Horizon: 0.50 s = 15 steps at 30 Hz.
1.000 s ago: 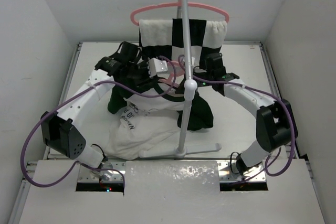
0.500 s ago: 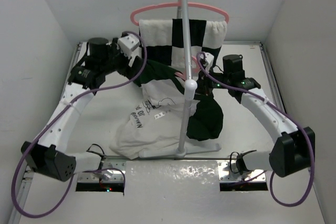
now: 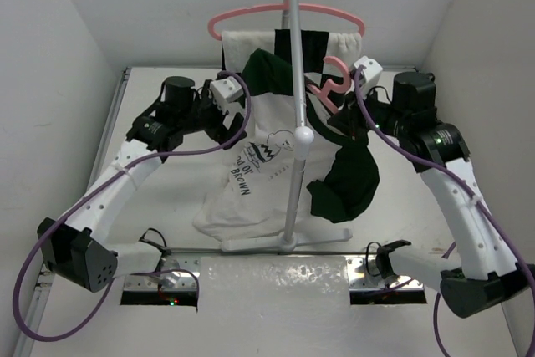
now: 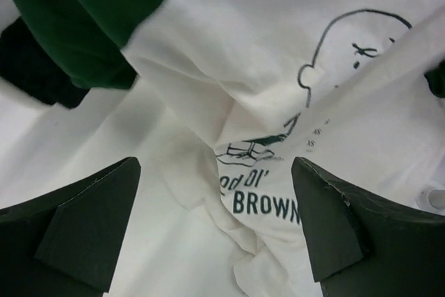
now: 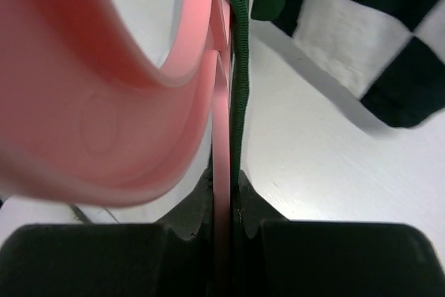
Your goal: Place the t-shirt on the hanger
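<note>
The t-shirt (image 3: 259, 165), cream with dark green sleeves and a "BROWN" print, hangs lifted off the table, its hem still on the tabletop. The pink hanger (image 3: 333, 73) shows its hook above the green collar. My right gripper (image 3: 338, 116) is shut on the hanger (image 5: 215, 102) together with the collar edge (image 5: 240, 67); its jaws pinch both (image 5: 226, 199). My left gripper (image 3: 236, 125) is by the shirt's left shoulder. In the left wrist view it (image 4: 214, 172) is open, with the shirt's chest (image 4: 278, 67) beyond the jaws and not gripped.
A metal rack pole with a white ball (image 3: 303, 135) stands in front of the shirt, its base (image 3: 284, 244) near the front edge. A second pink hanger (image 3: 284, 14) on top carries the black-and-white checkered cloth (image 3: 251, 43). White walls enclose the table.
The shirt and hanger have risen from the table and moved back and right. The right arm has lifted with them. The left gripper has barely moved and is by the shirt's shoulder.
</note>
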Each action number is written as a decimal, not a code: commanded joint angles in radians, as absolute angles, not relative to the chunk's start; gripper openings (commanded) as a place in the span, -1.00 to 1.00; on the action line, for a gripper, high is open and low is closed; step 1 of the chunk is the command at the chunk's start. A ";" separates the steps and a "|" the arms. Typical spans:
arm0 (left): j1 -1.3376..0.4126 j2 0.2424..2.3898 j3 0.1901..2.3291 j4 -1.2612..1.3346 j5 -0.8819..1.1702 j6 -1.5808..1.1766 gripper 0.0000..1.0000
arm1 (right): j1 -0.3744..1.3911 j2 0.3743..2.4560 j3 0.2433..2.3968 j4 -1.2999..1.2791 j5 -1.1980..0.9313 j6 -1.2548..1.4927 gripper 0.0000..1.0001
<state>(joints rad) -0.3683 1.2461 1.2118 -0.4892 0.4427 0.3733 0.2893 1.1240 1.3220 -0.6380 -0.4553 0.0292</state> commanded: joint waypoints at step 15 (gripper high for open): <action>-0.364 1.210 1.416 -0.327 0.321 0.374 0.78 | 0.242 1.141 1.537 -0.799 -0.283 0.026 -1.00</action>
